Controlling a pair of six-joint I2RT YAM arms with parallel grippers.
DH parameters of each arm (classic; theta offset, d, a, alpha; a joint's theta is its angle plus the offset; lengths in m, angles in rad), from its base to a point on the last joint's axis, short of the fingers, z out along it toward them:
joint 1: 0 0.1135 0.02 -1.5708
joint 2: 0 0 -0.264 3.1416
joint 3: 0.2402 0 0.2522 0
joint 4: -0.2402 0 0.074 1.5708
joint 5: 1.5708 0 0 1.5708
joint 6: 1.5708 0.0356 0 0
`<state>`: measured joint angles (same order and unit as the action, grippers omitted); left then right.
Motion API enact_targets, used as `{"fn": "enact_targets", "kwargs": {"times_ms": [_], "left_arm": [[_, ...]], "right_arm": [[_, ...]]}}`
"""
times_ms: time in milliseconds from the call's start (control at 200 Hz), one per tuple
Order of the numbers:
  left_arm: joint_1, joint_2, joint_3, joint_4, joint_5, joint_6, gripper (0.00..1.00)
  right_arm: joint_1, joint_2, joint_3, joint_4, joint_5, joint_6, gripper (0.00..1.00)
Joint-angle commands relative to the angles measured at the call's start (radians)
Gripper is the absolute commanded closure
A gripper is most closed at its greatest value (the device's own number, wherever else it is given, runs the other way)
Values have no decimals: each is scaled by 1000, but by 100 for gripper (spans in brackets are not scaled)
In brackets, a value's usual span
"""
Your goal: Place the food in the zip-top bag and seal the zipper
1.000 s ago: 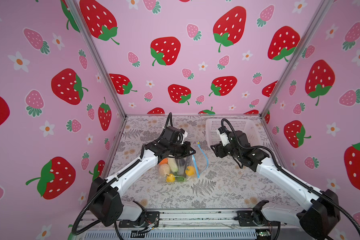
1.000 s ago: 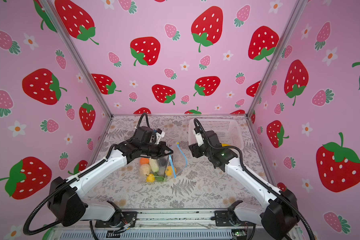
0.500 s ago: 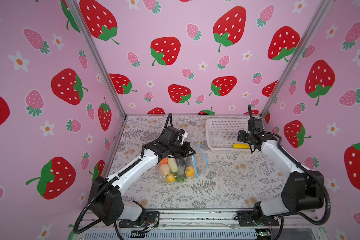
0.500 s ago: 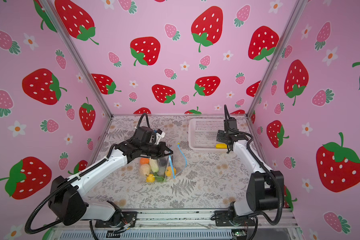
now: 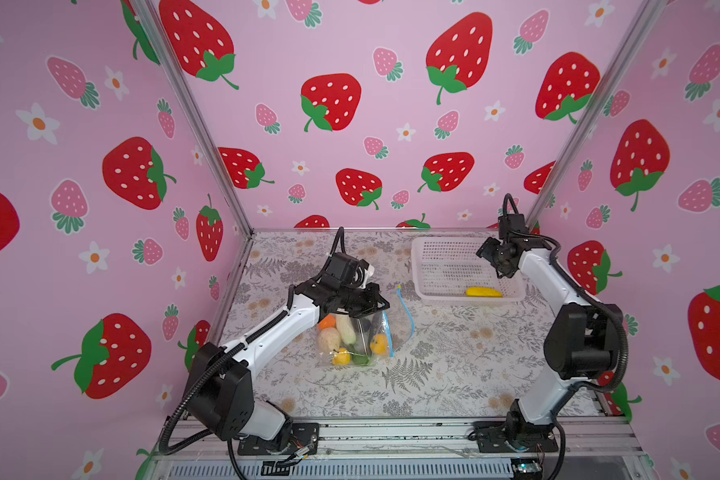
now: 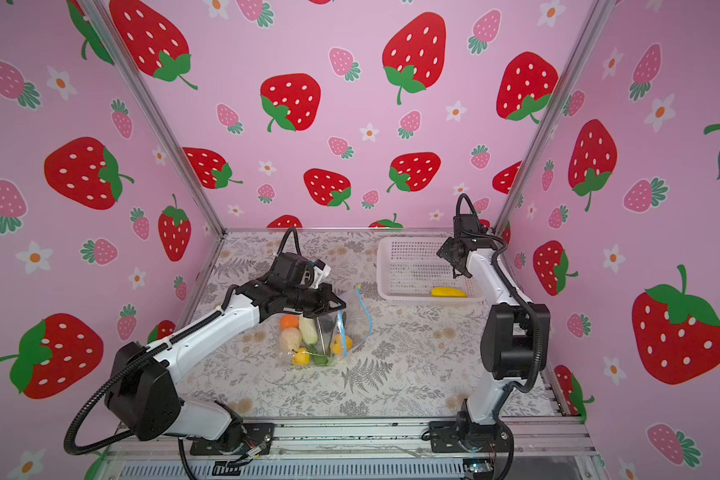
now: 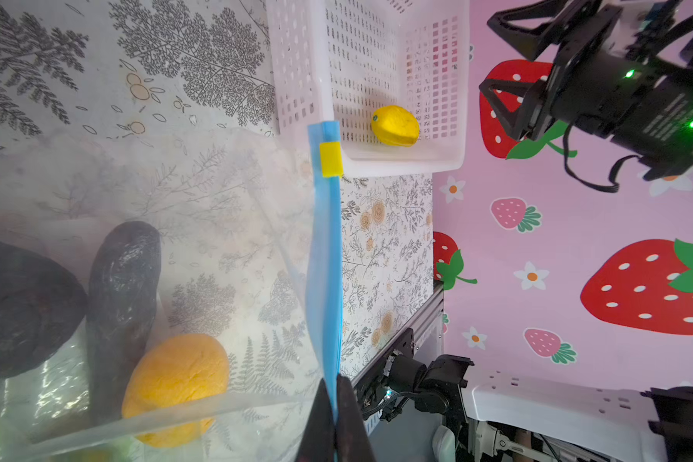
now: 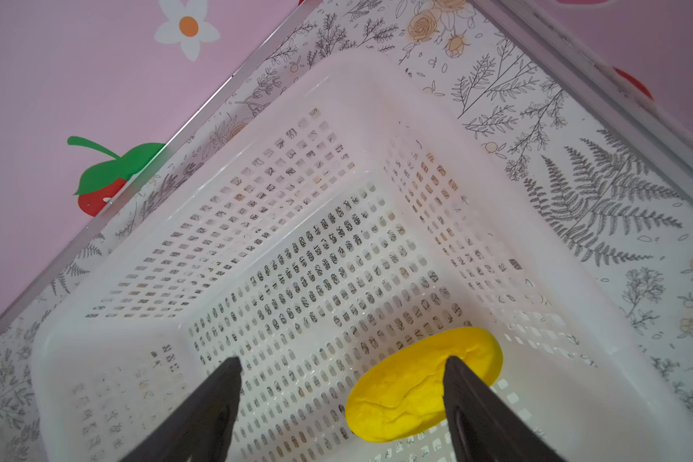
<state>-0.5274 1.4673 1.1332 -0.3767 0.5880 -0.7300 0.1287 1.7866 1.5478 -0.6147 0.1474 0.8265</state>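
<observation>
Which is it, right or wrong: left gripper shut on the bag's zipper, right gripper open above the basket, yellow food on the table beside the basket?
Wrong on one point: the yellow food lies inside the basket, as the right wrist view shows. Left gripper shut on the zipper and right gripper open above the basket both hold.

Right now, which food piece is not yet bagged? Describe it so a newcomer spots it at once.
Find the white basket at the table's far right. One smooth yellow oblong piece lies alone inside, by its near wall. All other food sits in the clear bag mid-table.
</observation>
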Motion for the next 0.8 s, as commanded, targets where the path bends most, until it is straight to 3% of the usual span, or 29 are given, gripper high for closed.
{"fn": "enact_targets", "kwargs": {"times_ms": [0, 275, 795], "left_arm": [[8, 6, 33, 13, 22, 3, 100], [36, 7, 11, 54, 43, -11, 100], [79, 23, -19, 98, 88, -19, 100]], "right_arm": [[-6, 53, 47, -122, -21, 126, 18], [-9, 131, 29, -192, -61, 113, 18], [-21, 215, 14, -236, -11, 103, 15]]}}
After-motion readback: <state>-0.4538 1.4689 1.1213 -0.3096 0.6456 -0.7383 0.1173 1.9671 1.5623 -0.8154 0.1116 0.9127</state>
